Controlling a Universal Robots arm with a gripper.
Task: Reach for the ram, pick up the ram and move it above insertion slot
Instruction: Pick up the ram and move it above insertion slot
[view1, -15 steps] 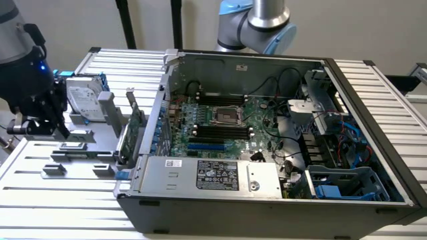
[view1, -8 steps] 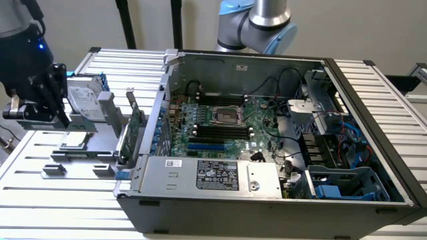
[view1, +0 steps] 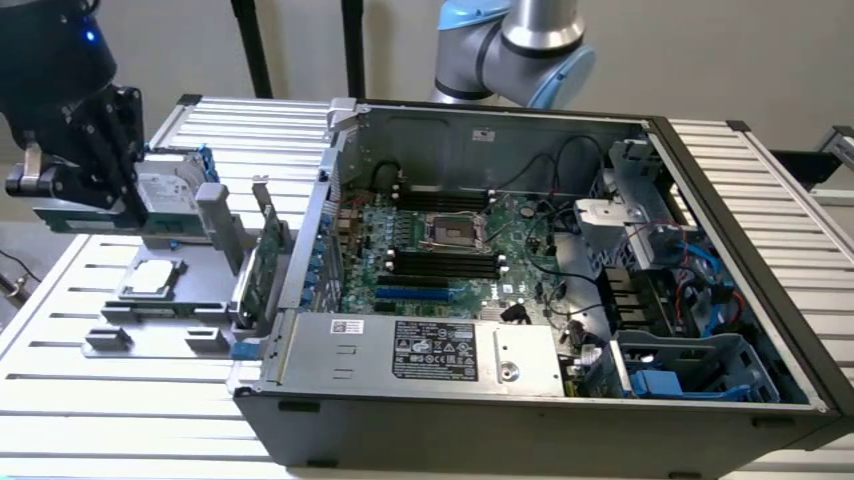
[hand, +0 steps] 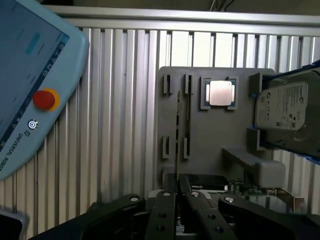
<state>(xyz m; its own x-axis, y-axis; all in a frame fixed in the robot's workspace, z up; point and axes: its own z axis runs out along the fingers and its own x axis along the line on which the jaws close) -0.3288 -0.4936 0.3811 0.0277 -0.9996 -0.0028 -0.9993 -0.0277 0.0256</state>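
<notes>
The ram (view1: 83, 217), a thin green stick, hangs level under my black gripper (view1: 80, 200) at the exterior view's left, above the table and beside the silver hard drive (view1: 167, 195). The fingers (hand: 165, 210) are closed on the ram's dark-chipped face (hand: 202, 182). Below it, the grey holder plate (hand: 215, 145) shows narrow bare slots (hand: 188, 112). The motherboard's black memory slots (view1: 447, 263) lie inside the open computer case (view1: 400, 400), well to the exterior view's right of the gripper.
A processor (view1: 150, 276) rests on the holder plate, and a taller green expansion card (view1: 268, 250) stands by the case wall. A teach pendant (hand: 30, 85) with a red button lies on the slatted table. Cables and a drive cage crowd the case's far side.
</notes>
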